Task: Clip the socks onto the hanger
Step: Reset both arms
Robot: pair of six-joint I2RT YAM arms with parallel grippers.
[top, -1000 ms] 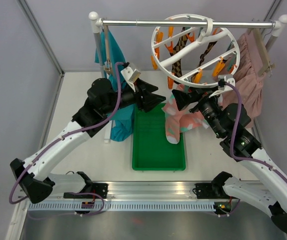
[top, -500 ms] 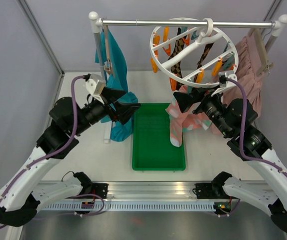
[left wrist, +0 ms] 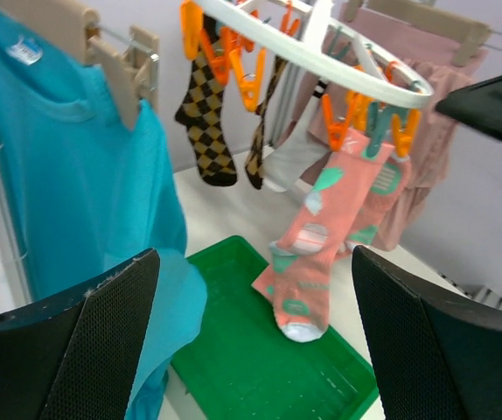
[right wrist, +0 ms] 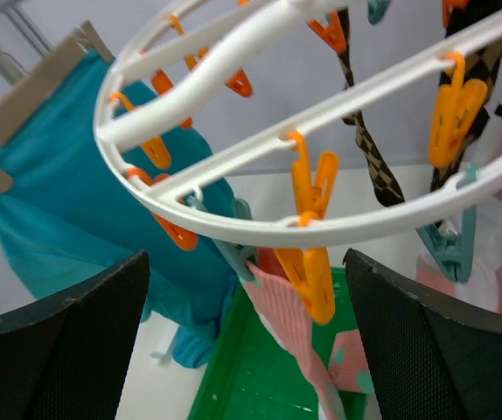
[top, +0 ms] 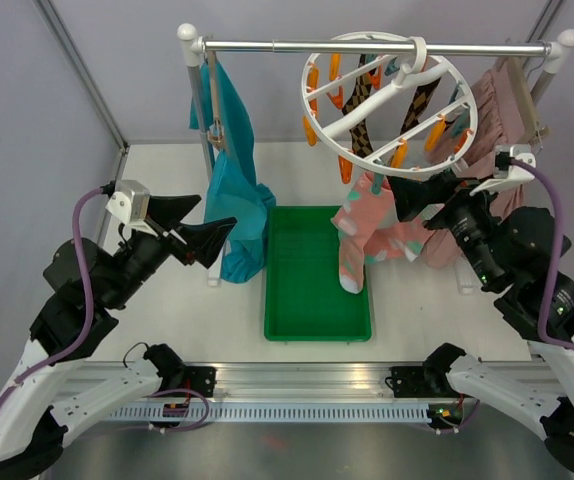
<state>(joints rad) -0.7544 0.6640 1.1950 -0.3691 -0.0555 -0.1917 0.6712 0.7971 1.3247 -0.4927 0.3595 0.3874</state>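
Observation:
The white round hanger (top: 412,66) hangs from the rail with orange and teal clips. Argyle socks (top: 362,125) and a white striped sock (left wrist: 290,162) hang from it. Two pink socks (top: 352,250) are clipped at its near rim, and the longer one's toe reaches down over the green tray (top: 317,310). My left gripper (top: 217,215) is open and empty, left of the tray beside the teal garment. My right gripper (top: 419,195) is open and empty, just right of the pink socks under the ring. The ring (right wrist: 321,229) and a pink sock (right wrist: 295,324) fill the right wrist view.
A teal garment (top: 232,170) hangs at the rail's left end by the white post (top: 199,110). A dusty-pink skirt (top: 502,130) hangs at the right end. The metal rail (top: 267,45) spans the back. Grey walls close in both sides.
Both arms have drawn back from the hanger, the left arm far to the left and nearer, the right arm to the right. The pink socks now hang free from the clips.

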